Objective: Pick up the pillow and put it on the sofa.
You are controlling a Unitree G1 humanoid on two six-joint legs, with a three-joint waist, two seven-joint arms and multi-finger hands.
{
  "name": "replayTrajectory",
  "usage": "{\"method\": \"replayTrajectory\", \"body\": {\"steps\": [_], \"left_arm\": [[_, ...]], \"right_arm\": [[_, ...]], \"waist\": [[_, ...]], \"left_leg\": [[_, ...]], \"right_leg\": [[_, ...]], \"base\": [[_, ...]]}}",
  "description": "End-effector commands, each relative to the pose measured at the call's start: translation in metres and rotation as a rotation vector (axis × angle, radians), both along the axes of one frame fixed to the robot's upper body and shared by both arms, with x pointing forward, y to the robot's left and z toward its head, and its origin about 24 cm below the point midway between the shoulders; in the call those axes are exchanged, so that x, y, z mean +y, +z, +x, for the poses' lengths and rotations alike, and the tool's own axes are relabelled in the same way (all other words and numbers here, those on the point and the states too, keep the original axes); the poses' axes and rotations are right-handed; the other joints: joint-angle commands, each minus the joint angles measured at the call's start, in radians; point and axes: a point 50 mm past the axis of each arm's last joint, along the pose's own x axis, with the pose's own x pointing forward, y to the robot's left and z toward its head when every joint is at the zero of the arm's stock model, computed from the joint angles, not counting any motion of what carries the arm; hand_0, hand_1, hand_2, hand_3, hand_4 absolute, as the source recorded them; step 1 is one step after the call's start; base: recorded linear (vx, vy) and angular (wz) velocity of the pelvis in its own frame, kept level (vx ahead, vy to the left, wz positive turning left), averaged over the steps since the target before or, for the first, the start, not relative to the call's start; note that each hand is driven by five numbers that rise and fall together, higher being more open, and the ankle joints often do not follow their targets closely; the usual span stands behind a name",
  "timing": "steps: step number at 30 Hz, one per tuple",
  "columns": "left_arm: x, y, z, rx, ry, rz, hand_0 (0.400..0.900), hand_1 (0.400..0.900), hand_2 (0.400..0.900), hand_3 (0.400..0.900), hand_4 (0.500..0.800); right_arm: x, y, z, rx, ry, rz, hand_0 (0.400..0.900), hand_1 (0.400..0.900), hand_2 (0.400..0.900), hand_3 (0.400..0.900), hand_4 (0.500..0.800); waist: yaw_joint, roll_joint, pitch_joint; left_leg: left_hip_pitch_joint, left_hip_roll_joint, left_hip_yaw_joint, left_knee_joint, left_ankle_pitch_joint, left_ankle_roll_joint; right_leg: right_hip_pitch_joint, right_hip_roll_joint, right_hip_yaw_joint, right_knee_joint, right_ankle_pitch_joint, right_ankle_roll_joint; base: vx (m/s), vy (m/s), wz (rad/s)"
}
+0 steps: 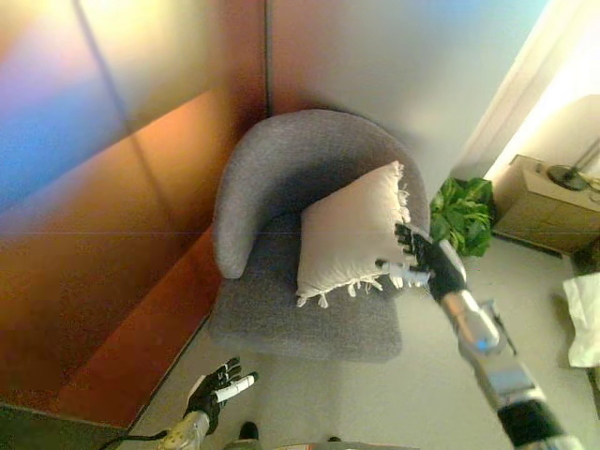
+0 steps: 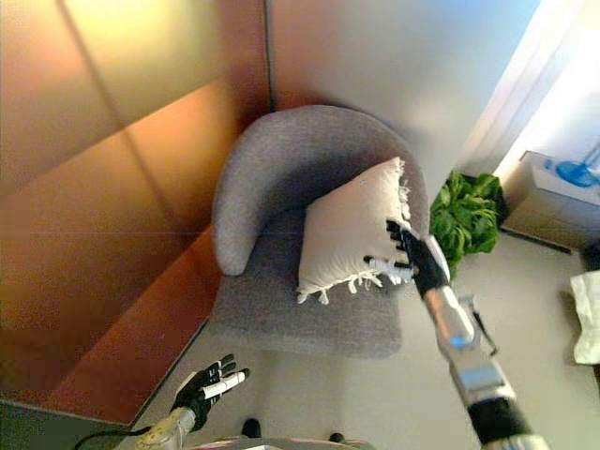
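A cream pillow [image 1: 352,232] with tassels along its edges leans upright on the seat of a grey round-backed sofa chair [image 1: 281,178], against its right side. My right hand [image 1: 419,257] is open, fingers spread, at the pillow's lower right edge, touching or just off it, and holds nothing. My left hand [image 1: 216,389] hangs low at the bottom left over the floor, open and empty, well away from the chair.
A green potted plant [image 1: 464,214] stands right of the chair. A beige cabinet [image 1: 548,206] with a lamp base is at the far right. A white object [image 1: 586,319] lies at the right edge. Wall panels close the left and back.
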Motion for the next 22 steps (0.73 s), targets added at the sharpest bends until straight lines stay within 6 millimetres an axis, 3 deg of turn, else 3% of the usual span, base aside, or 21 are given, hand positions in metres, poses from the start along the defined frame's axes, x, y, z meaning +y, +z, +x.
{"method": "replayTrajectory", "body": {"steps": [1, 10, 14, 22], "left_arm": [[0.008, 0.016, 0.028, -0.156, 0.022, 0.039, 0.9, 0.9, 0.9, 0.9, 0.8], [-0.001, 0.015, 0.035, -0.162, -0.007, 0.004, 0.9, 0.9, 0.9, 0.9, 0.8], [-0.004, 0.014, 0.041, -0.161, -0.032, -0.004, 0.9, 0.9, 0.9, 0.9, 0.8], [-0.001, 0.014, 0.043, -0.163, -0.058, -0.013, 0.9, 0.9, 0.9, 0.9, 0.8]], "right_arm": [[0.002, 0.022, 0.01, -0.223, -0.098, -0.018, 0.9, 0.9, 0.9, 0.9, 0.8], [-0.002, -0.076, -0.027, 0.23, -0.291, -0.064, 0.9, 0.9, 0.9, 0.9, 0.8], [-0.01, -0.126, -0.066, 0.546, -0.381, 0.002, 0.9, 0.9, 0.9, 0.9, 0.8], [-0.012, -0.154, -0.106, 0.765, -0.488, 0.058, 0.9, 0.9, 0.9, 0.9, 0.8]], "waist": [[-0.012, 0.002, -0.048], [-0.002, 0.016, -0.052], [0.024, 0.02, -0.054], [0.046, 0.024, -0.057]], "left_leg": [[0.038, -0.028, 0.011, 0.011, -0.133, 0.018], [0.04, -0.043, 0.0, 0.014, -0.141, 0.022], [0.039, -0.048, -0.011, 0.012, -0.141, 0.028], [0.046, -0.057, -0.03, 0.012, -0.141, 0.038]], "right_leg": [[-0.038, 0.011, -0.016, 0.097, -0.059, 0.027], [-0.032, 0.006, -0.019, 0.088, -0.055, 0.03], [-0.029, 0.006, -0.026, 0.089, -0.056, 0.029], [-0.019, 0.013, -0.031, 0.094, -0.058, 0.025]], "base": [[-0.04, 0.029, -0.12], [-0.02, 0.025, -0.05], [0.0, 0.0, 0.02], [0.01, -0.004, 0.07]]}}
